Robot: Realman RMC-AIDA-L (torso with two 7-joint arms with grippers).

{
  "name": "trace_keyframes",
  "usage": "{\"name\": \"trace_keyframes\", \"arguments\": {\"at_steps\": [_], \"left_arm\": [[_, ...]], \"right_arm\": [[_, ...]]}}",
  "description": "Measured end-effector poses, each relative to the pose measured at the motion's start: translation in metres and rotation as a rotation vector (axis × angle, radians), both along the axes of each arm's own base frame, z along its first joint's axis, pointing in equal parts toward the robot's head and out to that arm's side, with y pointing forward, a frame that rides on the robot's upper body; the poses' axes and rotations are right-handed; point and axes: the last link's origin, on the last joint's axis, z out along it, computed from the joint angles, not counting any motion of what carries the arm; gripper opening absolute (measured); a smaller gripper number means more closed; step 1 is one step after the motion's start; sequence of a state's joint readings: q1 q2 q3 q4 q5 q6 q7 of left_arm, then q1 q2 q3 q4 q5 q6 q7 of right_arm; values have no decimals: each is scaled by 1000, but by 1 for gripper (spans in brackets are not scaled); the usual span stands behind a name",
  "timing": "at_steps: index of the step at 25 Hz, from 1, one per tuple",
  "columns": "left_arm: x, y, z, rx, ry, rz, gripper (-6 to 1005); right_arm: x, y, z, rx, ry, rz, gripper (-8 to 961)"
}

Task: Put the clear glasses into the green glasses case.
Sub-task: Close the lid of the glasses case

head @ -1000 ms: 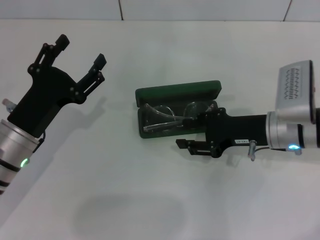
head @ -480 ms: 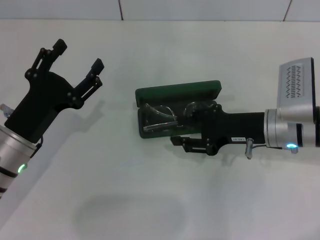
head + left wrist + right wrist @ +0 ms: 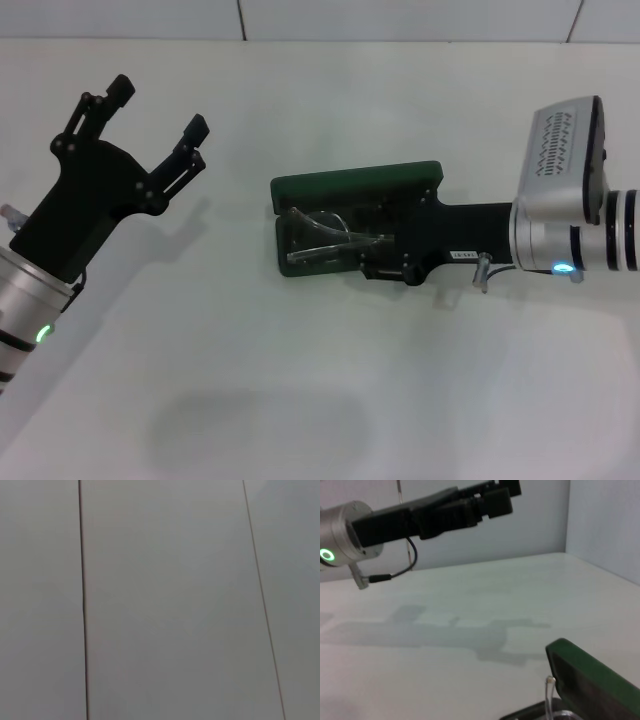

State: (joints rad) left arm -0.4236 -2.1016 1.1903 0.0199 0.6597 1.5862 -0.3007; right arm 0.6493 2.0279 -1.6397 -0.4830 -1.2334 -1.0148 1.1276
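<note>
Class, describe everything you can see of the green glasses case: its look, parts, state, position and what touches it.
The green glasses case is a dark green, hard-looking rectangular box with rounded corners, lying open on the white table. Its lid stands raised along the far side; the tray shows a dark lining. The clear glasses lie inside it. The right tool reaches over the tray's right end, hiding that part. The left tool hangs open, well apart.
</note>
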Motion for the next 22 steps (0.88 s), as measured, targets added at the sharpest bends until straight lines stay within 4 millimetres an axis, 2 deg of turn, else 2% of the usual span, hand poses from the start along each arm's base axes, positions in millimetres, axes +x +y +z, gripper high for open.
{"name": "trace_keyframes", "arguments": {"at_steps": [10,22], "left_arm": [[0,1,0,-1,4,3,875],[0,2,0,1,4,3,875]], "right_arm": [[4,0,-11,-44,-68,-25,531],[-1,-2,-5,-8,-30,11,531]]}}
